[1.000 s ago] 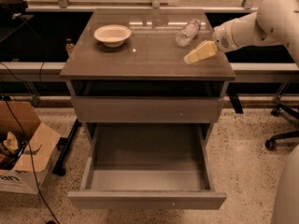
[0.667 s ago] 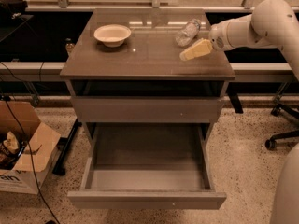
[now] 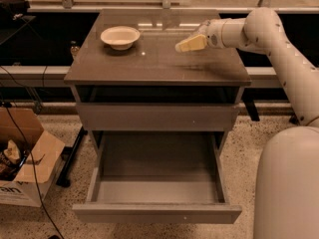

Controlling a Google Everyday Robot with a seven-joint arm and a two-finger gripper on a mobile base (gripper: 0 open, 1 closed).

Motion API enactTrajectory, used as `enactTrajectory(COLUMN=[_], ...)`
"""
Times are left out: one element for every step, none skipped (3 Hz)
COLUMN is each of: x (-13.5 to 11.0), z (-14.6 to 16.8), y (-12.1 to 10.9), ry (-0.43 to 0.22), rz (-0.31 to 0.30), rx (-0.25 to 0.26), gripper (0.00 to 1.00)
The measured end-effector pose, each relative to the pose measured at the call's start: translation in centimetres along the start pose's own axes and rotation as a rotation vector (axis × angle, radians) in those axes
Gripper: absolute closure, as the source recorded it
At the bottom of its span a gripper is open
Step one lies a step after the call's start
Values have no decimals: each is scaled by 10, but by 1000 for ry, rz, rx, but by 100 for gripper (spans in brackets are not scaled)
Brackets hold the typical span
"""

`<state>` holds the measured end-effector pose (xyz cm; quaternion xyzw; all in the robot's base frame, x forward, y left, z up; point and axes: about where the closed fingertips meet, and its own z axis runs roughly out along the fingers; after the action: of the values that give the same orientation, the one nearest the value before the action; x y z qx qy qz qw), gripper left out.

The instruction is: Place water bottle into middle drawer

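Water bottle (image 3: 200, 30): showing only faintly as a pale clear shape right against the gripper (image 3: 182, 46), well to the right of the white bowl (image 3: 120, 36) on the same cabinet top (image 3: 149, 66); pincer open, closed or gripping, impossible to tell. Seemingly working on the pickup step, with nothing lying yet in the middle drawer (image 3: 157, 213), standing pulled out far below and forward of the bowl. Next, probably needing a sure hold, then lifting clear, carrying forward past the shut drawer front (image 3: 157, 117) and lowering inside.
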<state>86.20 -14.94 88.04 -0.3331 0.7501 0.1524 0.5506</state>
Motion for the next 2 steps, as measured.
enactTrajectory(x=[-7, -5], z=[18, 27], y=[-12, -30], ry=[-57, -96], rz=[37, 94], rx=[24, 71], gripper=[0, 0])
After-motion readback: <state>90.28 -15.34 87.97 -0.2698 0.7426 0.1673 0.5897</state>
